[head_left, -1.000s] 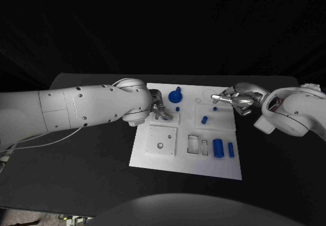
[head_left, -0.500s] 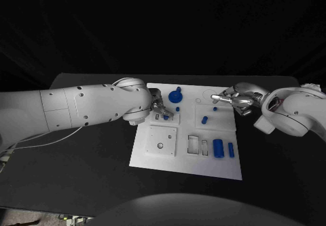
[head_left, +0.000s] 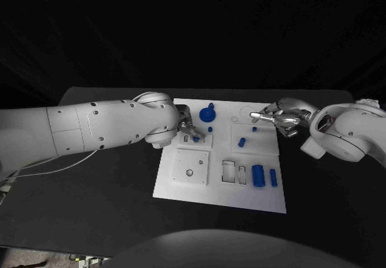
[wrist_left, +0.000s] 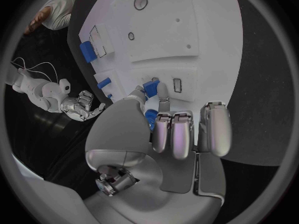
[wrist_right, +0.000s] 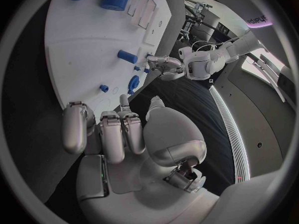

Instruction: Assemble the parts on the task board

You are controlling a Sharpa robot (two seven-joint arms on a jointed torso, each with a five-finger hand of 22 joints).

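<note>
Currently the left hand (head_left: 188, 133) is over the far-left part of the task board (head_left: 209, 192), pinching a small blue part (wrist_left: 150, 88) between thumb and a finger; the other fingers (wrist_left: 177, 133) lie side by side, curled in over the palm. In the left wrist view that part sits right at a small rectangular slot (wrist_left: 177, 84) in a raised white block on the board; cannot tell whether it touches the block.

Right hand (head_left: 278, 120) hovers at the board's far-right edge, thumb and index finger stretched out, the other fingers curled, nothing in them as far as the right wrist view shows.

On the board:
- round blue knob piece (head_left: 208, 114) near the far edge, just beside the left hand
- tiny blue peg (head_left: 253, 129) near the right hand
- short blue cylinder (head_left: 241, 142) lying toward the middle-right
- large blue cylinder (head_left: 258, 175) and a thinner blue bar (head_left: 273, 177) lying side by side near the near-right corner
- two rectangular recesses (head_left: 235, 171) just left of the large cylinder
- white square plate (head_left: 191, 166) with holes on the near-left part

Board lies flat mid-table on the black table (head_left: 96, 206).
</note>
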